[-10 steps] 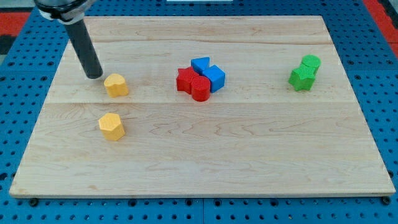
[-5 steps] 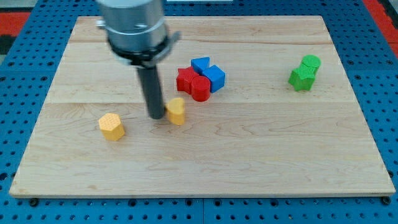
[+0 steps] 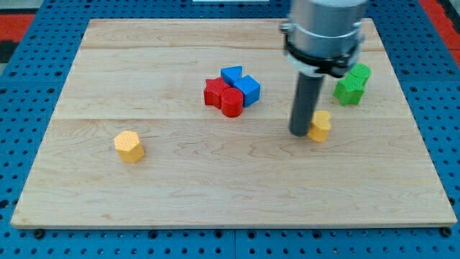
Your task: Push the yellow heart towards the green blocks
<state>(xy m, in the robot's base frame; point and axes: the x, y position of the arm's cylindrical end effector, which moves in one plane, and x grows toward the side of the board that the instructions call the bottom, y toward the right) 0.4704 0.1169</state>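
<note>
The yellow heart (image 3: 320, 125) lies right of the board's middle, just below and left of the two green blocks (image 3: 351, 83). My tip (image 3: 300, 132) touches the heart's left side; the dark rod rises from it and hides part of the board behind. The green blocks sit together near the view's right: a green star-like block (image 3: 348, 89) in front and a green cylinder (image 3: 359, 73) behind it.
A yellow hexagonal block (image 3: 129, 145) lies at the lower left. A cluster of two red blocks (image 3: 223, 97) and two blue blocks (image 3: 241, 82) sits at the board's middle. The wooden board (image 3: 230, 194) rests on a blue pegboard.
My tip has swept from the board's upper left to the right, pushing the yellow heart past the red and blue cluster to just below the green blocks.
</note>
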